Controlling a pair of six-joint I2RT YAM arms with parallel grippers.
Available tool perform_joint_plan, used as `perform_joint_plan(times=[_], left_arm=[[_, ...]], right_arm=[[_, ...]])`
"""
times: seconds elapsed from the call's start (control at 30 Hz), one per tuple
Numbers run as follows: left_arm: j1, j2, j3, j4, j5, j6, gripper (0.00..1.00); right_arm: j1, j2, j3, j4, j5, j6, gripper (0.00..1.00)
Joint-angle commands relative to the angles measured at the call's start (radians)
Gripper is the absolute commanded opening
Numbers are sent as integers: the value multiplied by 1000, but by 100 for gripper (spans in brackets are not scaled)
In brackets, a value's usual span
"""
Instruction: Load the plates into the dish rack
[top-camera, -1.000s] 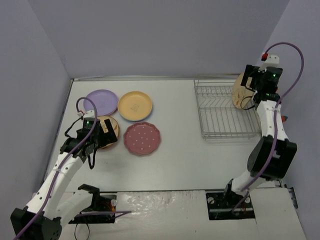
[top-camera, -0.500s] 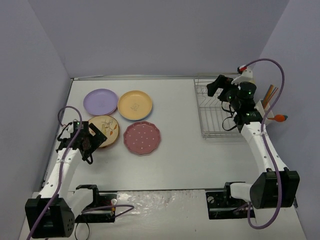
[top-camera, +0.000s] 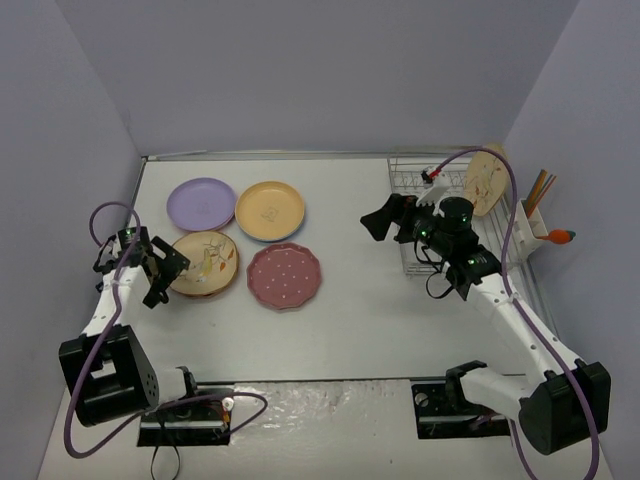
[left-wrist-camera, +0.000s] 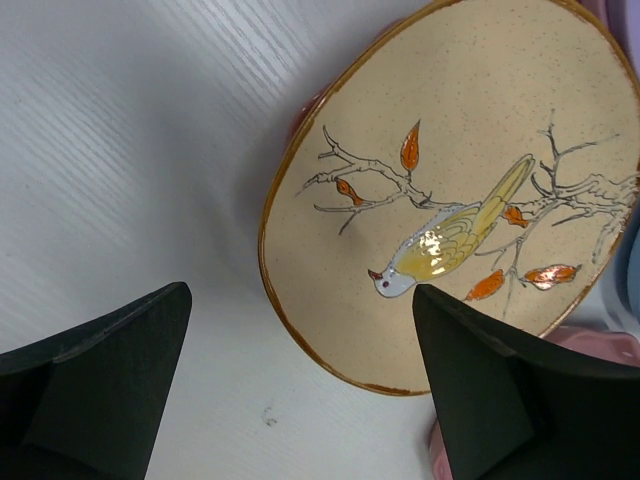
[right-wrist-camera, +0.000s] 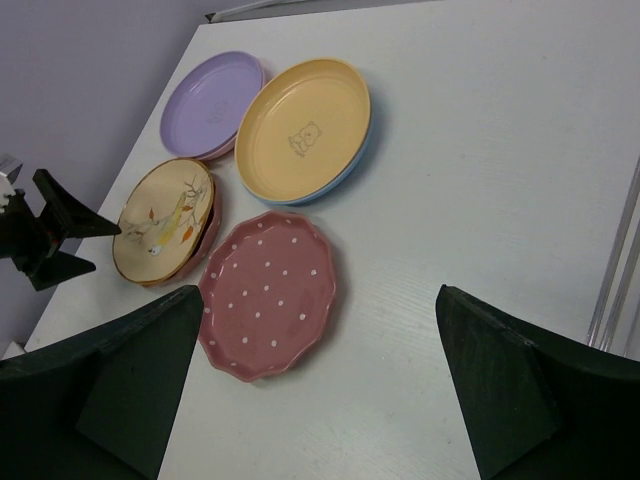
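Four plate spots lie on the left of the table: lilac (top-camera: 201, 203), yellow-orange (top-camera: 270, 210) stacked on a blue one (right-wrist-camera: 362, 158), tan bird plate (top-camera: 205, 263) stacked on a pink one, and a pink dotted plate (top-camera: 285, 276). Another tan plate (top-camera: 486, 180) stands upright in the wire dish rack (top-camera: 440, 235) at the right. My left gripper (top-camera: 168, 272) is open and empty at the bird plate's left rim (left-wrist-camera: 300, 340). My right gripper (top-camera: 380, 222) is open and empty, left of the rack, looking at the pink dotted plate (right-wrist-camera: 268, 293).
A white caddy (top-camera: 535, 228) with utensils hangs on the rack's right side. Grey walls close in the left, back and right. The rack's wire edge (right-wrist-camera: 620, 270) shows at the right of the right wrist view.
My right arm left a tan plate standing in the rack and swung left and down over the table. My left gripper backed off leftward from the bird plate.
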Motion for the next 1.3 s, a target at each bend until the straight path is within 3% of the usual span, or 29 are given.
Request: perform_joint_plan(times=[0.0, 0.3, 0.43, 0.6, 0.93, 1.07, 1.27], left_arm=[[21, 74, 68, 80, 47, 55, 89], [36, 163, 64, 133, 86, 69, 76], [35, 176, 44, 147, 90, 60, 66], [35, 177, 29, 153, 82, 53, 51], [36, 135, 37, 75, 62, 52, 6], [36, 106, 48, 20, 62, 49, 0], [36, 72, 51, -47, 89, 39, 0]], right_arm=[[24, -28, -13, 81, -51, 0, 100], [34, -41, -33, 81, -70, -24, 100], [38, -44, -47, 79, -65, -32, 100], [43, -53, -55, 81, -64, -38, 100], [44, -62, -57, 76, -58, -40, 100], [46, -59, -52, 75, -62, -36, 100], [51, -50, -47, 69, -64, -29, 100]])
